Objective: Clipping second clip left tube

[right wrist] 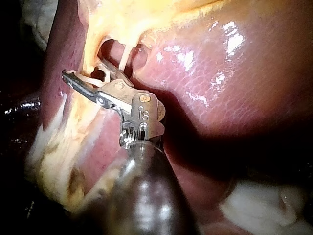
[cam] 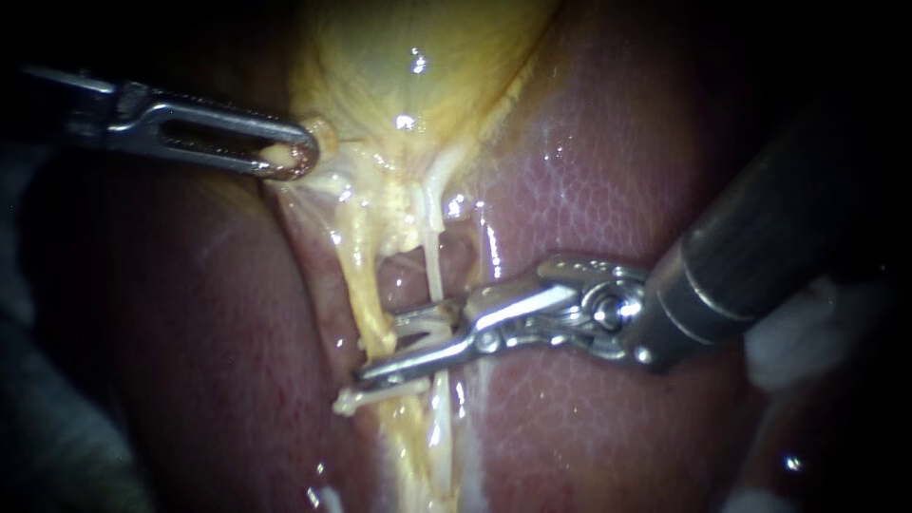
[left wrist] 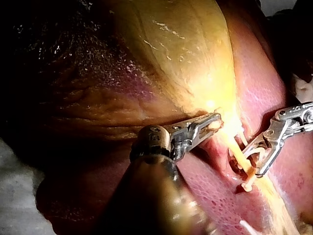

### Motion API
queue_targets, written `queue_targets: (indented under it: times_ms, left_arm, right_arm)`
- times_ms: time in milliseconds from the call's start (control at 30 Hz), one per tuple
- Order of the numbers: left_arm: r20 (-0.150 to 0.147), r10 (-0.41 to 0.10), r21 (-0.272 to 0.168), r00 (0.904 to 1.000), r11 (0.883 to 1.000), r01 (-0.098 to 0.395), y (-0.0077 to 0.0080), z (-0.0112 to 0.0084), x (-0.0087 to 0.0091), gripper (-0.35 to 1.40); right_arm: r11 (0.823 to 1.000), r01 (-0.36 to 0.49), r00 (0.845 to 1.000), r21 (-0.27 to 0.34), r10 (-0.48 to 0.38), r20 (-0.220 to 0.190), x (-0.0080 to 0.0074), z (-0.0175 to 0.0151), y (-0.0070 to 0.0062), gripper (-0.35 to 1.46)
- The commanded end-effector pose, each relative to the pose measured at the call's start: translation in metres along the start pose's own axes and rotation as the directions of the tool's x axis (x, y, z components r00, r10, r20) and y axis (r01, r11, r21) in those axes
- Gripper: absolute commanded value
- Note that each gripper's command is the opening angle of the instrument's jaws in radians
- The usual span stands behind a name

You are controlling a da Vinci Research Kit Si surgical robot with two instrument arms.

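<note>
No label, brand, number or sign can be read on the tissue in any view. The only marking is a small stamp on the metal wrist of the right instrument [right wrist: 142, 114], just behind its jaws, seen in the right wrist view.
</note>
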Motion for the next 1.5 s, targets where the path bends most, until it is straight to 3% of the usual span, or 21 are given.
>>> queue_targets:
  times_ms: [33,967,1500]
  left_arm:
    - [0.000,0.000,0.000,1.0000,1.000,0.000,0.0000,0.0000,0.0000,-0.35]
    - [0.001,0.000,-0.001,1.0000,1.000,0.000,0.0001,-0.0003,0.0000,-0.35]
    - [0.001,0.000,-0.001,1.0000,1.000,0.000,0.0001,-0.0003,0.0000,-0.35]
  right_arm:
    - [1.000,-0.005,1.000,-0.004,0.005,0.003,0.0000,-0.0002,0.0001,0.44]
    - [0.999,0.024,0.999,-0.024,-0.023,0.035,0.0003,-0.0043,-0.0008,0.44]
    - [0.999,0.031,0.999,-0.028,-0.030,0.028,0.0002,-0.0028,-0.0006,0.44]
